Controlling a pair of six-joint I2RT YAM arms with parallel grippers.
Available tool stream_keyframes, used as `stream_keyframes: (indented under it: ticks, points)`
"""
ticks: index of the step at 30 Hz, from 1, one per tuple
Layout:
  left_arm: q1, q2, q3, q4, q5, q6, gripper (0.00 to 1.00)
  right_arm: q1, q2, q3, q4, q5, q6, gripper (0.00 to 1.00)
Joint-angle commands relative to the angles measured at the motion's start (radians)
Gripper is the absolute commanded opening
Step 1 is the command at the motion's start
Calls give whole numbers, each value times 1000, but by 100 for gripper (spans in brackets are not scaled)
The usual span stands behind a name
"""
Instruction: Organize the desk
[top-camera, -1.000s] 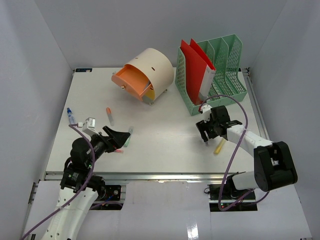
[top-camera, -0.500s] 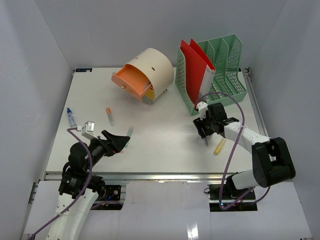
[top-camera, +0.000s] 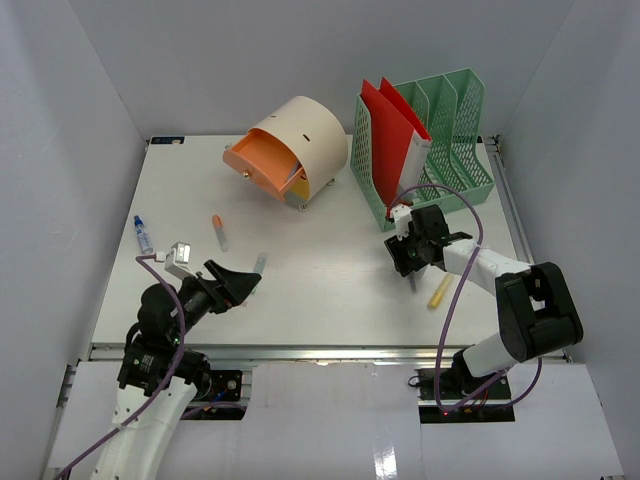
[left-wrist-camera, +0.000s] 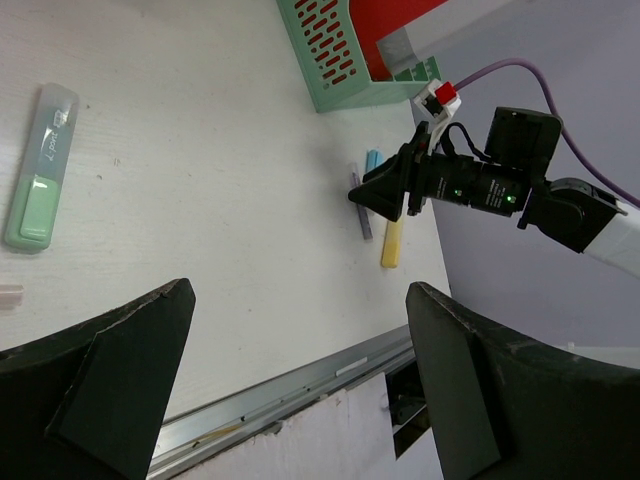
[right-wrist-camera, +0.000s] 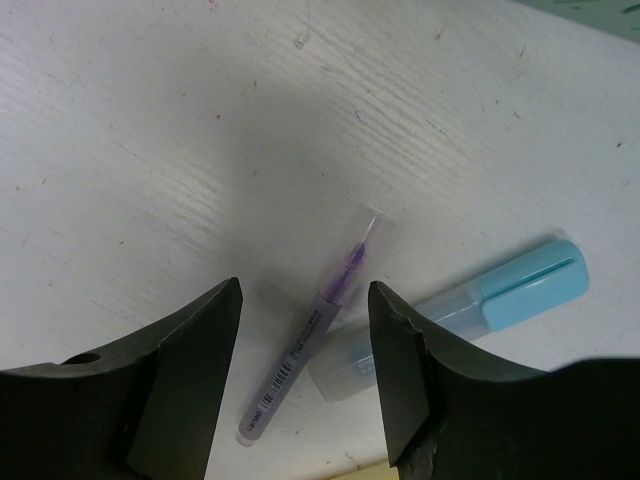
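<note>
The white desk (top-camera: 320, 215) has an aluminium rail (top-camera: 320, 352) along its front edge. My right gripper (top-camera: 408, 266) is open and hovers low over a purple pen (right-wrist-camera: 310, 335), which lies between its fingers (right-wrist-camera: 400, 370). A light-blue highlighter (right-wrist-camera: 480, 305) lies against the pen, and a yellow marker (top-camera: 439, 291) lies just to the right. My left gripper (top-camera: 238, 282) is open and empty above the desk's front left. A green highlighter (top-camera: 258, 265) lies just beyond it, also in the left wrist view (left-wrist-camera: 40, 165).
A green file rack (top-camera: 425, 140) with red folders stands at the back right. A cream and orange round drawer box (top-camera: 290, 150) stands at the back middle. An orange-capped pen (top-camera: 217, 230) and a blue marker (top-camera: 143, 233) lie at the left. White walls surround the desk.
My right gripper has shifted a little to the left over the purple pen. My left gripper has drawn back slightly toward the front edge. Nothing was picked up.
</note>
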Motion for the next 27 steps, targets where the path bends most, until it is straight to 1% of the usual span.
stream_keyframes:
  ticks: [1, 5, 8, 12, 15, 17, 19, 22, 27]
  points:
    - [4, 23, -14, 9, 49, 7, 98, 2, 25, 20, 32, -6, 12, 58]
    - [4, 41, -33, 50, 104, 17, 98, 2, 45, 13, 37, -10, 23, 52]
    - [4, 66, -63, 107, 196, 4, 98, 3, 46, 6, 38, -14, 28, 48]
    - [5, 104, -124, 193, 284, -55, 98, 2, 42, -7, 43, -32, 35, 42]
    - [4, 98, -186, 264, 331, -126, 98, 4, 51, 0, 40, -39, 37, 38]
    - [4, 78, -244, 302, 346, -168, 98, 2, 61, 11, 37, -50, 37, 35]
    - [4, 53, -270, 317, 345, -190, 98, 2, 71, 19, 31, -63, 38, 33]
    - [4, 26, -319, 387, 363, -237, 98, 3, 87, 32, 21, -87, 37, 28]
    - [-6, 79, -326, 449, 370, -257, 98, 3, 106, 37, 15, -112, 27, 17]
